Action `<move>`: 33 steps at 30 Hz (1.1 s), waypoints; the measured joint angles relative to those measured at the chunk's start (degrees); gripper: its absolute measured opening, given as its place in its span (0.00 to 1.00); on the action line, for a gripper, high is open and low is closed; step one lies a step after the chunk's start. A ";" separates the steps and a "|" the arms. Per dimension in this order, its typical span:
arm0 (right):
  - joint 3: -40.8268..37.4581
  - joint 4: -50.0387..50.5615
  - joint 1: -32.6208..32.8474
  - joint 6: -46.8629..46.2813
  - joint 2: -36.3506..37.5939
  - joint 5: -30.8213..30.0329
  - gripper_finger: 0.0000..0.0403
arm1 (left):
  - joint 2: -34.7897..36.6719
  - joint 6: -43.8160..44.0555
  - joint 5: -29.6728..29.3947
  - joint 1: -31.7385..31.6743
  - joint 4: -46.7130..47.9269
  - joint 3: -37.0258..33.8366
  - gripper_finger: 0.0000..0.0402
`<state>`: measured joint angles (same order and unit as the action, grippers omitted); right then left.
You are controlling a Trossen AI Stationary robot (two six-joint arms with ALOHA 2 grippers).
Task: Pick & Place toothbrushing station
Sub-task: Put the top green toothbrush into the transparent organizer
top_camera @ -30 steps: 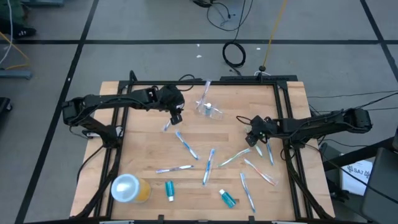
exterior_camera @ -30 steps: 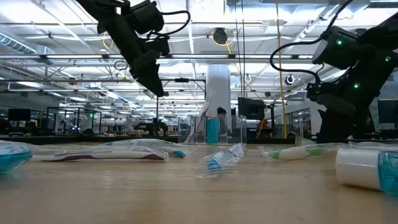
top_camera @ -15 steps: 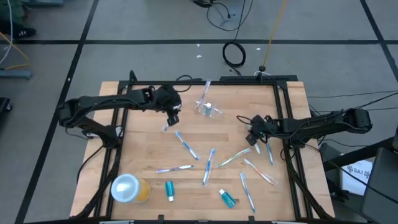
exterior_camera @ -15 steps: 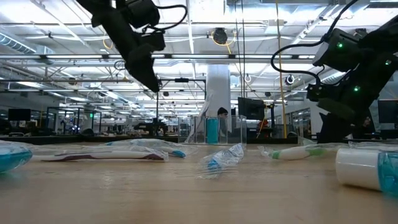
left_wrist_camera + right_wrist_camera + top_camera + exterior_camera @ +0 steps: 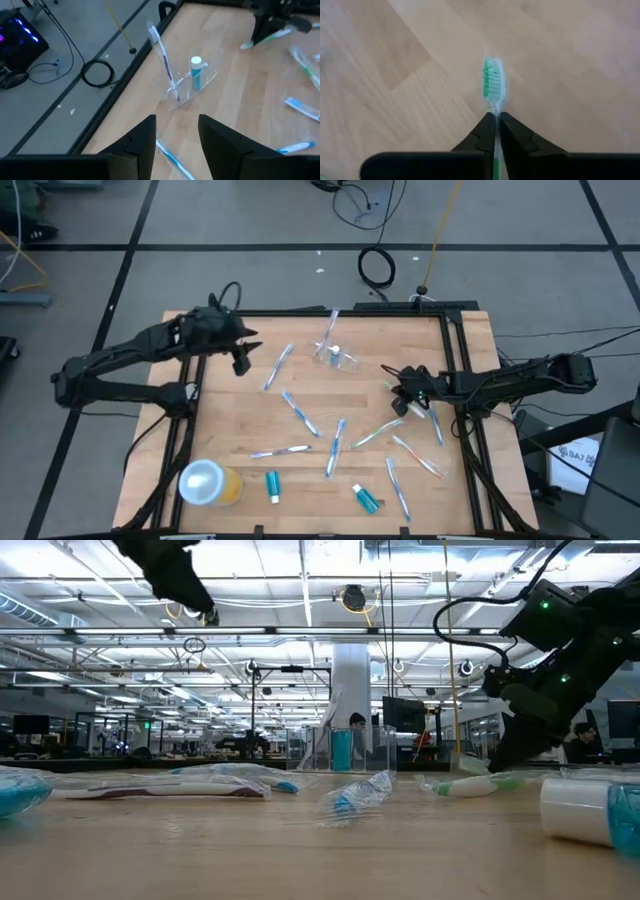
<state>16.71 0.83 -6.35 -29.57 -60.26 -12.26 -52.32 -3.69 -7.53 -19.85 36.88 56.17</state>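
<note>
The right claw (image 5: 404, 394) is pinched narrow on a green-bristled toothbrush (image 5: 493, 84) near the right side of the table (image 5: 230, 420); the wrist view shows the neck clamped between the two dark fingers (image 5: 482, 136), with the bristle head poking out just beyond the tips over bare wood. In the low view this claw (image 5: 497, 762) reaches down to the tabletop at the right.

The left claw (image 5: 241, 362) hangs over the back-left part of the table, raised well above the surface, its fingers (image 5: 142, 142) parted about halfway with nothing between them. Ahead of it, near the back edge, stands the clear cup (image 5: 192, 89), upright, holding one teal tube with a white cap (image 5: 195, 72) and one toothbrush (image 5: 161, 52) standing up out of it.

From above, about ten toothbrushes can be counted: one in the cup, one (image 5: 278, 366) just left of the cup, and the rest scattered across the middle and right. Three teal tubes: one in the cup, two lying near the front edge (image 5: 272, 484) (image 5: 366, 498). One orange-yellow cup with a white lid (image 5: 208, 483) lies at the front-left corner.

A dark frame (image 5: 455, 350) borders the table's back and sides. The left half, between the lidded cup and the left claw, is open wood; the right-centre is crowded with brushes.
</note>
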 joint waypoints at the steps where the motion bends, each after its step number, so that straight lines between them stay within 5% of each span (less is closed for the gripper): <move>1: 0.00 -1.67 0.00 1.68 0.00 -0.06 0.02 | 1.30 0.03 0.02 0.01 -0.69 -1.34 0.38; 8: 0.04 -21.59 -0.02 18.62 0.05 1.97 0.01 | 8.41 1.74 0.04 0.01 -9.66 -14.14 0.38; 13: 0.07 -44.84 -0.02 33.46 0.08 2.38 0.01 | 9.38 2.74 0.09 0.01 -15.62 -20.22 0.38; 19: 0.17 -72.08 -1.07 36.25 0.12 1.84 0.01 | 9.18 2.54 0.13 0.01 -19.74 -22.49 0.38; 26: 1.92 -77.28 -2.73 45.86 -2.79 1.86 0.01 | 9.25 2.49 0.13 0.01 -21.99 -22.52 0.38; 33: 10.14 -77.34 -4.60 45.43 -15.69 2.04 0.01 | 9.25 2.40 0.11 0.01 -27.03 -22.52 0.38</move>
<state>26.85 -76.51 -10.95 15.86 -75.94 -10.22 -43.07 -1.29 -7.42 -19.84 9.85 33.65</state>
